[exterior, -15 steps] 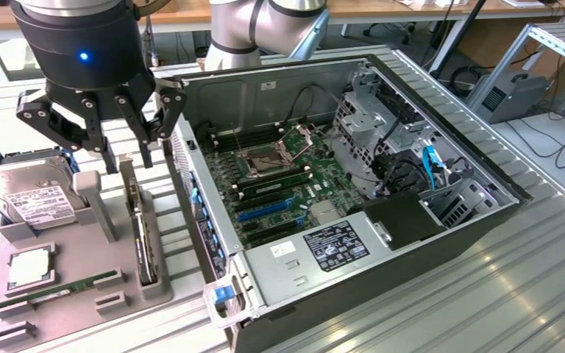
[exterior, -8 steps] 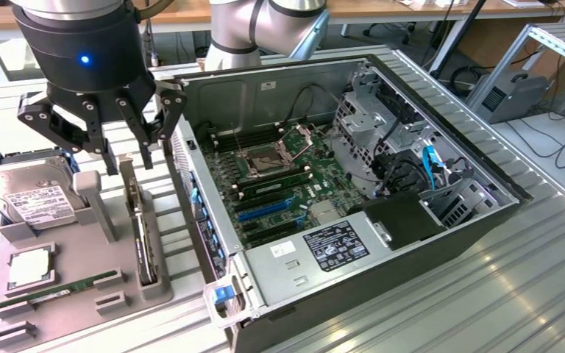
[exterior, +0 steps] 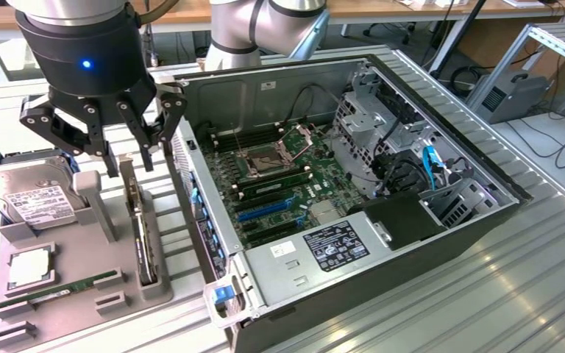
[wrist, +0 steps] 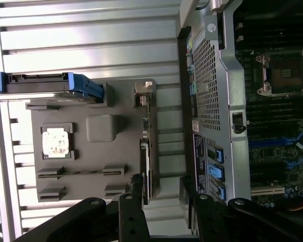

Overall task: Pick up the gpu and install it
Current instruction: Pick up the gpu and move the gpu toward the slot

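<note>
Bright, even light is cast from overhead. Strong glare is thrown off the ribbed metal counter [exterior: 459,294], which is washed almost white in the wrist view. The inside of the computer case [exterior: 263,81] is left dim, and the tool [wrist: 160,181] is rendered as a dark shape.

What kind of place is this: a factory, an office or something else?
Most likely a robotics lab or test workshop: a robot arm hangs over a slatted metal table, an open computer case lies on it beside a grey holder with spare parts, and desks stand behind.
</note>
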Robot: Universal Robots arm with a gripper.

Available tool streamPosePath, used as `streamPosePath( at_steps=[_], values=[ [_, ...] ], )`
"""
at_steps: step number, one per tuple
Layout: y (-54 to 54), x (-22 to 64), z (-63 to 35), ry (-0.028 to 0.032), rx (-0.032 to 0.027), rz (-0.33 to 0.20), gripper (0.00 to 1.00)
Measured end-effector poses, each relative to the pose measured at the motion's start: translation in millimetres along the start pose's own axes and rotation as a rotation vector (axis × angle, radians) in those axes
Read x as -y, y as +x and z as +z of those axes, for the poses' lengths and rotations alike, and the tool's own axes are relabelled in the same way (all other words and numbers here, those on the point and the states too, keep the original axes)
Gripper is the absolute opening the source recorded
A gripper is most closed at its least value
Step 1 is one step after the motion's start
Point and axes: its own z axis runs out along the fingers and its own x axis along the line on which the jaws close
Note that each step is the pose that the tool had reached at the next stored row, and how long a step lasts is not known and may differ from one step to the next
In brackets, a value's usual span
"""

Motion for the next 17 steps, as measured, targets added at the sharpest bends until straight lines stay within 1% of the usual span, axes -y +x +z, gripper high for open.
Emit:
streamPosePath(
  at_steps=[10, 12, 17],
  values=[
    [0.1, 0.1, 4.6, 0.0000, -0.0001, 0.000, 0.42],
    [0.3, 0.2, 10.2, 0.0000, 0.0000, 0.000, 0.42],
    [0.3, 0.2, 11.5, 0.0000, 0.0000, 0.000, 0.42]
  ],
)
